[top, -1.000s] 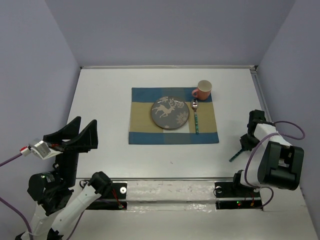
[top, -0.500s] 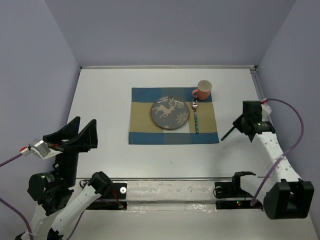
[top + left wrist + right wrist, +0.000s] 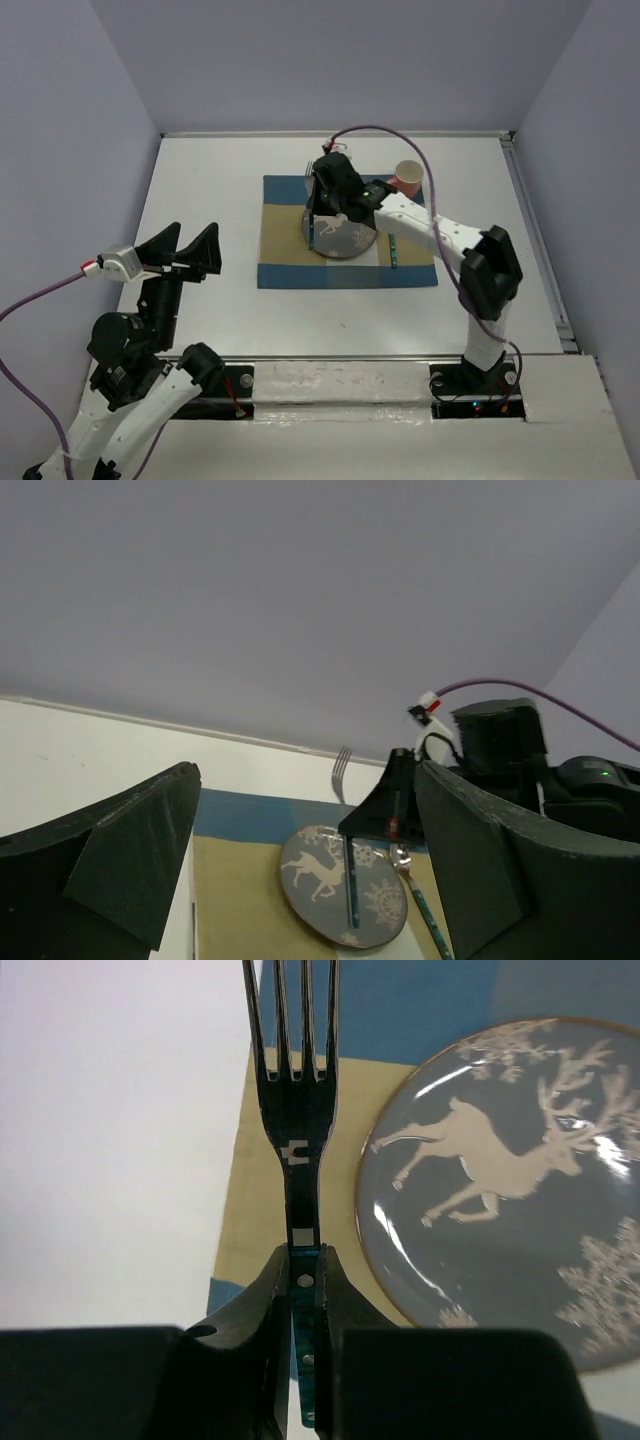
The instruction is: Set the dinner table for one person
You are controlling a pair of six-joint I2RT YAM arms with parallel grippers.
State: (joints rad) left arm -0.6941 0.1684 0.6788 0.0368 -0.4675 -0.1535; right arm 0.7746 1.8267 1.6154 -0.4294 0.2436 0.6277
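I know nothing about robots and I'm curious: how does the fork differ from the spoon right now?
The fork is clamped in the right end effector; the spoon lies free on the placemat. The fork is over the left part of the plate, the spoon right of it. The fork ends in tines, the spoon in a round bowl. Both have teal handles.

Right gripper [image 3: 303, 1257], stretched forward, pinches a fork [image 3: 299, 1110]; left gripper [image 3: 193, 240] raised, jaws apart.

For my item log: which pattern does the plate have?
Grey-blue plate with a white reindeer and snowflakes; clearest in the right wrist view.
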